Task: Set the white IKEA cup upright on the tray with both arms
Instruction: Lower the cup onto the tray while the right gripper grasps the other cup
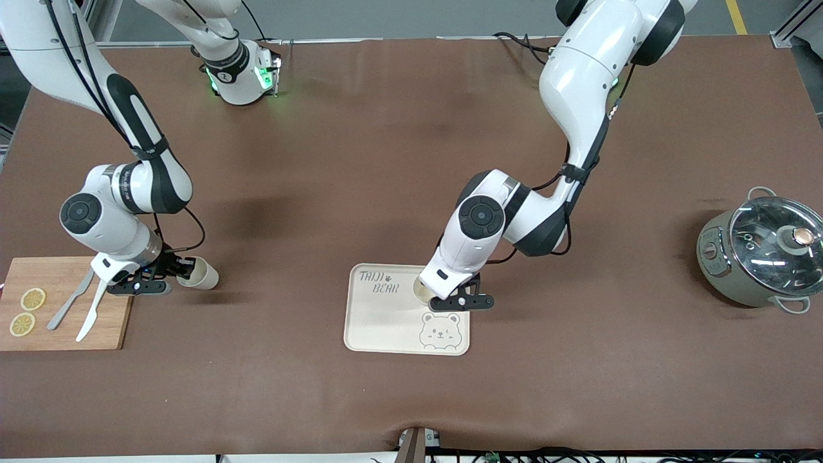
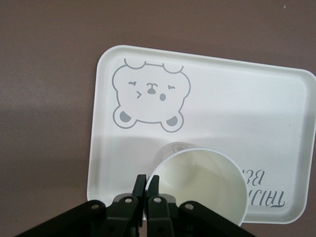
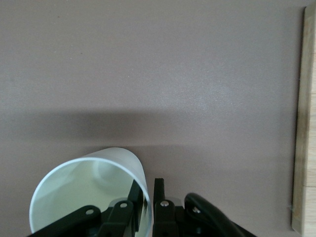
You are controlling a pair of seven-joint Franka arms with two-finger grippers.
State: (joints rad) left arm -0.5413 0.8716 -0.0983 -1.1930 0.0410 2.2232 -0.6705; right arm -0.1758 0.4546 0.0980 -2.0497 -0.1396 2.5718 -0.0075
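Note:
A white cup (image 1: 421,290) is held over the cream tray (image 1: 386,325), near its "TAIJI BEAR" lettering. My left gripper (image 1: 438,298) is shut on its rim. In the left wrist view the cup (image 2: 207,185) opens upward over the tray (image 2: 237,108), with the gripper (image 2: 147,183) pinching its wall. I cannot tell if its base touches the tray. A second white cup (image 1: 202,275) stands upright on the table beside the cutting board. My right gripper (image 1: 182,270) is closing on its rim. In the right wrist view (image 3: 148,197), one finger is inside this cup (image 3: 79,192) and one outside.
A wooden cutting board (image 1: 64,321) with two lemon slices (image 1: 32,299), a white knife (image 1: 90,315) and a grey utensil lies at the right arm's end; its edge shows in the right wrist view (image 3: 303,123). A grey pot with glass lid (image 1: 765,254) stands at the left arm's end.

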